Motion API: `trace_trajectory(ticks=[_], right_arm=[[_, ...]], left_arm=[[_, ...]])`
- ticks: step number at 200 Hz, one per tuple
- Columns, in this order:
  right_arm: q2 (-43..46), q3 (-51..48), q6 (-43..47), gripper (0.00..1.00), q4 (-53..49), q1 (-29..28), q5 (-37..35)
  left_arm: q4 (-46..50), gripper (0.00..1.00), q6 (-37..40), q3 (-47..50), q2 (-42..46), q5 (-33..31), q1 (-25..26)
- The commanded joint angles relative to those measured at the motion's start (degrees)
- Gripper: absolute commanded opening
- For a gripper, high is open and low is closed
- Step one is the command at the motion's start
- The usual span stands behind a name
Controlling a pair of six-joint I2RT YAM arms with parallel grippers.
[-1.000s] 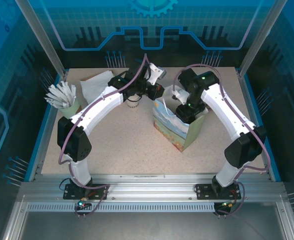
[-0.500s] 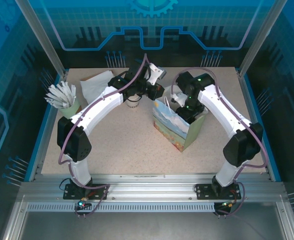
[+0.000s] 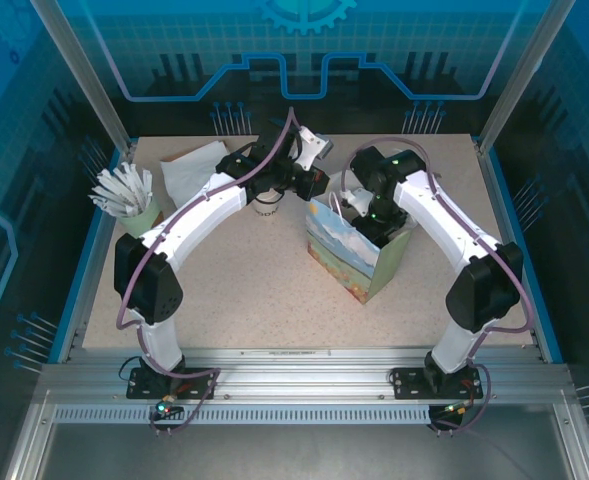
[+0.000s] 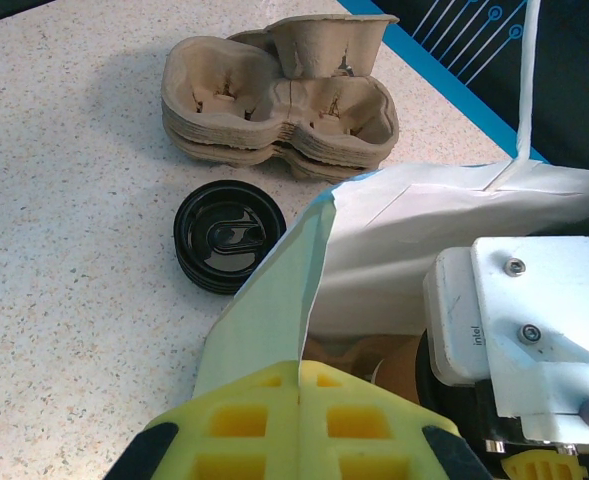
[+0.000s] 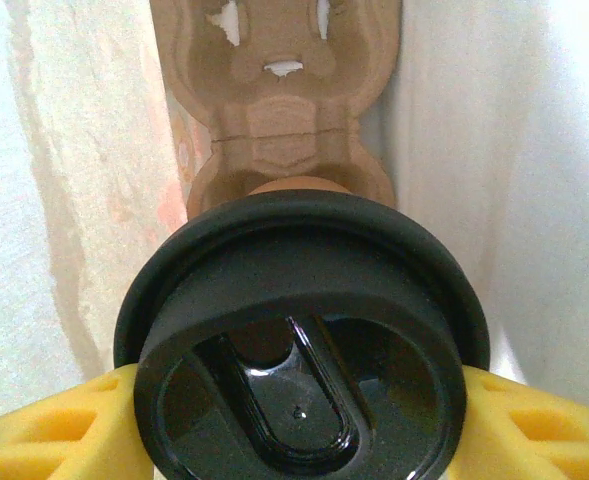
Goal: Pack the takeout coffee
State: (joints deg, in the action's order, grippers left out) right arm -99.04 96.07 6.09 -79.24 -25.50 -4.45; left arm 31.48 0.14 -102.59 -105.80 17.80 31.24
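Takeout coffee [image 5: 299,340] hangs inside the paper bag [image 3: 349,255], right of centre on the worktop [image 3: 244,280]. We hold it between our right fingers [image 5: 44,440] above a pulp cup carrier [image 5: 284,110]; our left fingers [image 4: 254,420] pinch the bag's far-left rim.

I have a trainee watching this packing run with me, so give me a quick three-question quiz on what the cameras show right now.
1. True or false: the right gripper holds the takeout coffee inside the paper bag.
2. What is the left gripper shut on? A. the bag's rim. B. a loose black lid. C. a cup carrier on the table.
3. What lies in the bag under the cup?
Key: 1 true. 2 A. 3 a cardboard cup carrier.
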Motion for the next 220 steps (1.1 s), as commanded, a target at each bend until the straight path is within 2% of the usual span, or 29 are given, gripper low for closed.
trace_trajectory(ticks=[1,220], right_arm=[[0.04,-0.47,0.85,0.39,0.05,-0.34,0.58],[0.34,-0.49,0.57,0.38,-0.11,-0.47,0.14]], left_arm=[[0.77,0.00,0.48,0.88,1.47,-0.13,0.25],[1.04,0.00,1.00,1.34,1.75,-0.49,0.27]])
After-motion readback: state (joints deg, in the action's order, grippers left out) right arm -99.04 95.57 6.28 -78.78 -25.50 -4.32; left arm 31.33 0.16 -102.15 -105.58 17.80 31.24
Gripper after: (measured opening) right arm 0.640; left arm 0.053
